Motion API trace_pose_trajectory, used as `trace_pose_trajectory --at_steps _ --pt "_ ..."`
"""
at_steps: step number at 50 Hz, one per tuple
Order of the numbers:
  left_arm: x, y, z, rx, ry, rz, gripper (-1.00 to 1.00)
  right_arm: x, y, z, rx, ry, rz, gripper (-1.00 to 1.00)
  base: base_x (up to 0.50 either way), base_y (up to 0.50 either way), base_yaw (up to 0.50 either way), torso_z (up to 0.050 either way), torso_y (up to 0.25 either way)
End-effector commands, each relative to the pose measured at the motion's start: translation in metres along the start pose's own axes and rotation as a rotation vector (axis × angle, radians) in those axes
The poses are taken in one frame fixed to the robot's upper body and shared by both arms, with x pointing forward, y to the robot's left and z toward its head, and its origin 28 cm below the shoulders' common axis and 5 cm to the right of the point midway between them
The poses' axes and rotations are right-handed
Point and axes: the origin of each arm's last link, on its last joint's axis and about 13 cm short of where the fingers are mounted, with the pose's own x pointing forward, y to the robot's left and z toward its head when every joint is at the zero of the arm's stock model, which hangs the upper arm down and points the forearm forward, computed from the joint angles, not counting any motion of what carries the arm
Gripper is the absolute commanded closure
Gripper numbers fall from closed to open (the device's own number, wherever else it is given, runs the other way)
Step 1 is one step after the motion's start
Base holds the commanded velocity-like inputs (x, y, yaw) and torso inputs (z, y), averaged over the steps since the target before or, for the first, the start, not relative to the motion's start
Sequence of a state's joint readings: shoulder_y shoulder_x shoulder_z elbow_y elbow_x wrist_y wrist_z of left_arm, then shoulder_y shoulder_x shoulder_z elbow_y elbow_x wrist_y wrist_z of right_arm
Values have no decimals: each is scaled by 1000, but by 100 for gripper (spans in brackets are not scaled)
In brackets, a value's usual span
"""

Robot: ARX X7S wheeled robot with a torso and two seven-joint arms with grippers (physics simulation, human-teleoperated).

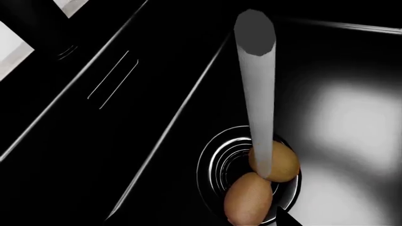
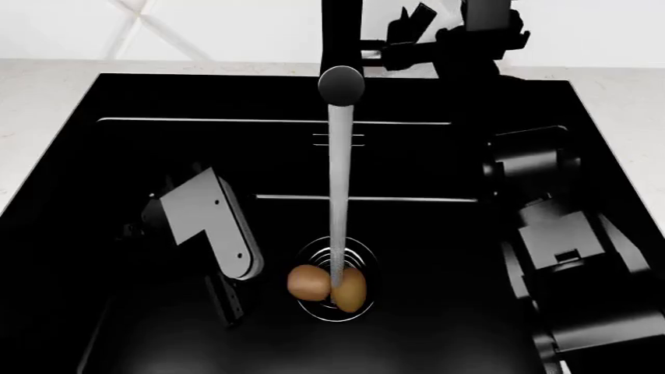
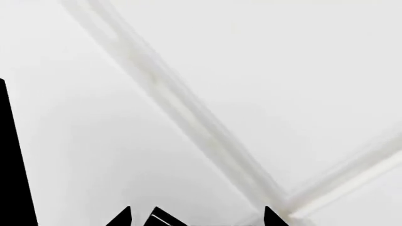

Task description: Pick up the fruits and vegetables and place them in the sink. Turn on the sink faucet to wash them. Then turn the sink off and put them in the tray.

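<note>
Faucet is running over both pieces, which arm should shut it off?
Right. Its tool is up behind the sink beside the faucet; the left arm hangs low in the basin near the drain.

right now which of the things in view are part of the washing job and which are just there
Part of the job:
- kiwi and potato-like piece, on the drain
- sink
- faucet, water stream running
- right gripper, up by the faucet

Just there:
- white counter
- white tiled wall

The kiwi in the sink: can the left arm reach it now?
Probably yes. The left gripper hangs low inside the sink, just beside the kiwi and potato on the drain. Only the water stream falls between them.
</note>
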State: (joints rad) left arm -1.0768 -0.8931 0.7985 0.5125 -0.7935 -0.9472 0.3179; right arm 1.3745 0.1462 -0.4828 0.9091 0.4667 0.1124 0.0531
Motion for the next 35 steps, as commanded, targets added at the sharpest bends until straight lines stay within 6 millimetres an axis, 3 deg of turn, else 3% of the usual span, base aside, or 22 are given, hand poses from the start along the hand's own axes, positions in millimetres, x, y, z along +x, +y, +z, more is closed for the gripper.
trace_pose_trajectory --at_steps 1,13,29,35 --pt "-1 0 0 1 -2 3 -100 -1 -11 0 -15 33 -136 -100 0 0 0 0 0" --pt "-1 -1 -1 -2 -2 2 -100 -1 -10 4 -17 23 -129 -100 0 0 0 0 0" --pt "-1 0 0 -4 -6 0 -100 -5 -16 36 -25 -55 -119 -100 0 0 0 0 0" --pt "-2 0 1 -5 -8 -1 -100 -8 -19 36 -25 -34 -123 -100 0 0 0 0 0"
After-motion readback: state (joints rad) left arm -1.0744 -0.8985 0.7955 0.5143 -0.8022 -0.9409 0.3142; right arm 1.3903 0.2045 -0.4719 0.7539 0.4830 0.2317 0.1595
